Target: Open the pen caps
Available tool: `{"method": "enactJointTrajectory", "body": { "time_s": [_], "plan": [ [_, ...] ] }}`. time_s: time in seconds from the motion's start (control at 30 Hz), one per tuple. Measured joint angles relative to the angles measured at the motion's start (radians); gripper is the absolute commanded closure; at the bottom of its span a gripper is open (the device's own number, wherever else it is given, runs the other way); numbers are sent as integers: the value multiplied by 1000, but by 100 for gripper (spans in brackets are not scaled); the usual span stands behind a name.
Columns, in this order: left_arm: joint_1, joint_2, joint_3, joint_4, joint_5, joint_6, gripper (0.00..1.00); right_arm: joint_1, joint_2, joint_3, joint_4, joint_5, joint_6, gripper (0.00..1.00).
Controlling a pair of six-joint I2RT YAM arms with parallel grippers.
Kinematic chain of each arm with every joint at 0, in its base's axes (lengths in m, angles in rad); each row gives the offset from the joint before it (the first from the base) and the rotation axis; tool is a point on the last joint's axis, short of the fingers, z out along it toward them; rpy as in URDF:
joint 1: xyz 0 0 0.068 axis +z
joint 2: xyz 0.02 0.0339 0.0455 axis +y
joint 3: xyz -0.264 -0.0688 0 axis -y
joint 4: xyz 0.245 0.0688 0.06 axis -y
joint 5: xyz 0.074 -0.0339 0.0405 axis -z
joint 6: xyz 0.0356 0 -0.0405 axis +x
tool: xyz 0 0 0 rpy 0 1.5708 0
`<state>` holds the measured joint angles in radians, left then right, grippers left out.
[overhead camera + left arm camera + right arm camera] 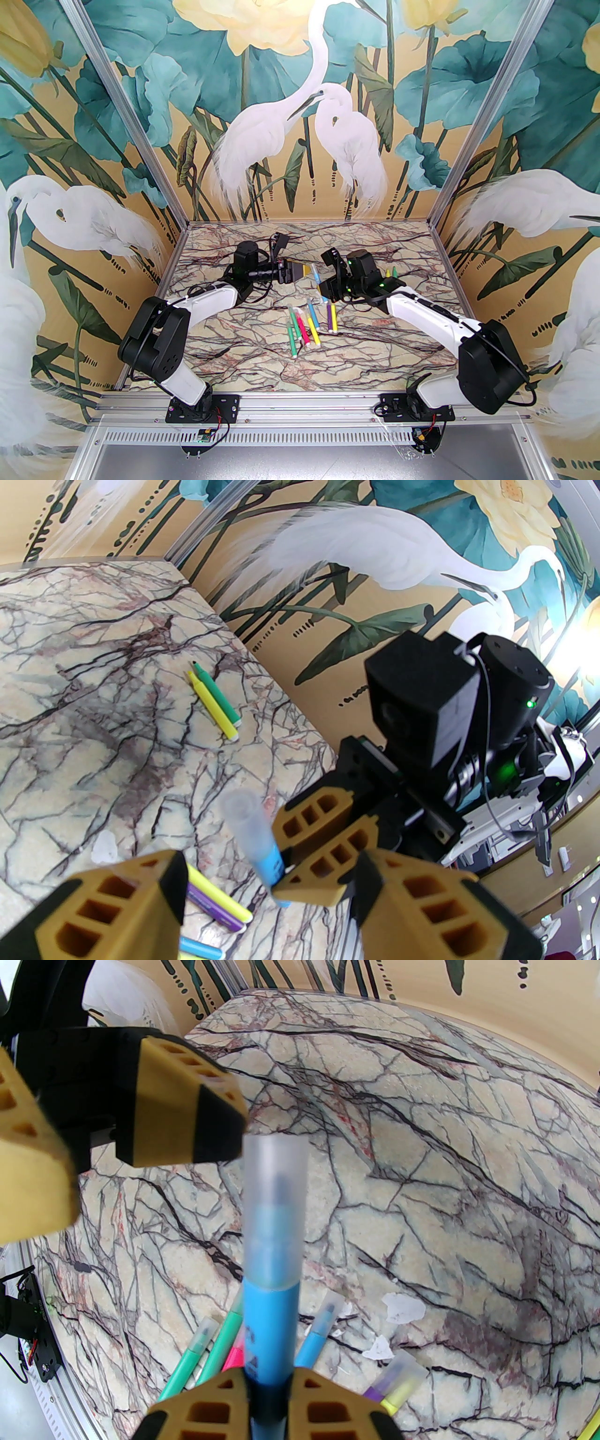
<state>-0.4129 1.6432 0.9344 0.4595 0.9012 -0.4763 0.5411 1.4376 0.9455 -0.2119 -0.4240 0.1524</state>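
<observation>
Heron-mural walls (pixel 300 117), seemingly marble tabletop (pixel 262 365)

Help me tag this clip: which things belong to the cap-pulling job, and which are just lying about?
Job: blue pen, gripped by the right gripper; its clear cap; open left gripper beside it; capped pens on the table.
Lying about: green and yellow pens, already uncapped; white flecks.

Your left pincer (pixel 303 271) points right, jaws apart. Your right pincer (pixel 268 1384) faces it from the right, clamped tight on a blue pen (pixel 271 1321).
</observation>
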Motion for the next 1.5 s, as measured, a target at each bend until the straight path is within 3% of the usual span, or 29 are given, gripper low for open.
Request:
{"method": "enactJointTrajectory", "body": {
  "time_s": [0.63,0.97,1.13,1.17,1.37,1.5],
  "plan": [
    [-32,61,71,-70,-1,-3,51,10,0,0,15,-19,-8,100],
    [-32,80,89,-76,3,-18,77,10,0,0,18,-19,-12,100],
    [-32,84,90,-74,8,-29,85,10,0,0,18,-18,-11,100],
    [-32,85,90,-74,8,-30,86,10,0,0,18,-18,-11,99],
    [-32,93,90,-78,4,-29,93,10,0,0,23,-14,-15,66],
    [-34,93,98,-78,14,-32,94,10,0,0,43,-10,-5,59]
  ]
}}
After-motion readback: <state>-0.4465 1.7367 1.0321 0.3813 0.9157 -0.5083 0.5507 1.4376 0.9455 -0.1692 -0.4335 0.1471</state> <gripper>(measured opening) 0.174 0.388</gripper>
